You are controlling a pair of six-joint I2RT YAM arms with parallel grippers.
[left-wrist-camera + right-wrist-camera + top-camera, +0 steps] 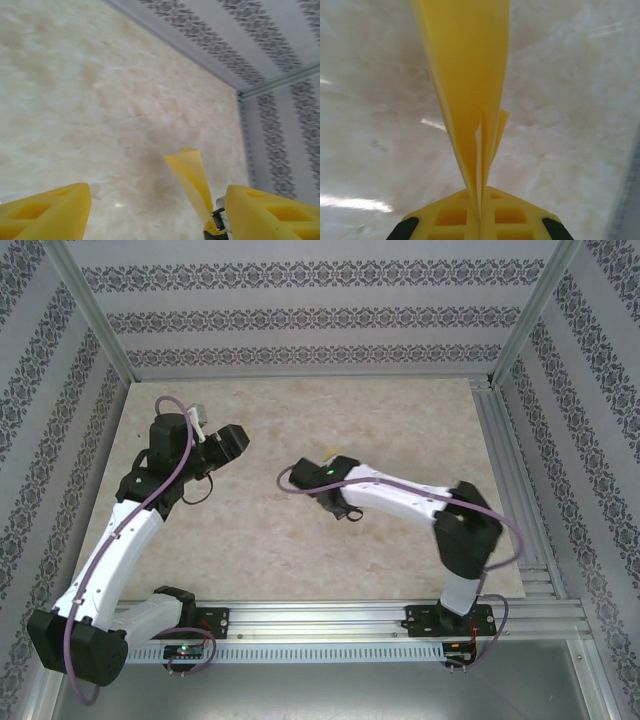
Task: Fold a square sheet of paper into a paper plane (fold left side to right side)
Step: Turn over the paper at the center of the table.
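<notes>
Patterned grey-and-white wallpaper closes in a pale marbled worktop [400,420] on three sides. Near its middle, the right claw [481,200] is pressed together on the paper plane [470,75], pinching the folded yellow layers where they meet. From the right wrist view the sheet rises from the pads as a narrow wedge, widening away from them, with a smaller flap on its right side. From above, only a small yellow patch of it shows just beyond that claw. The left claw [157,197] sits to the left, its fingers [55,205] spread wide apart with nothing between them; the plane is well away from it, in the right claw, lifted off the worktop.
</notes>
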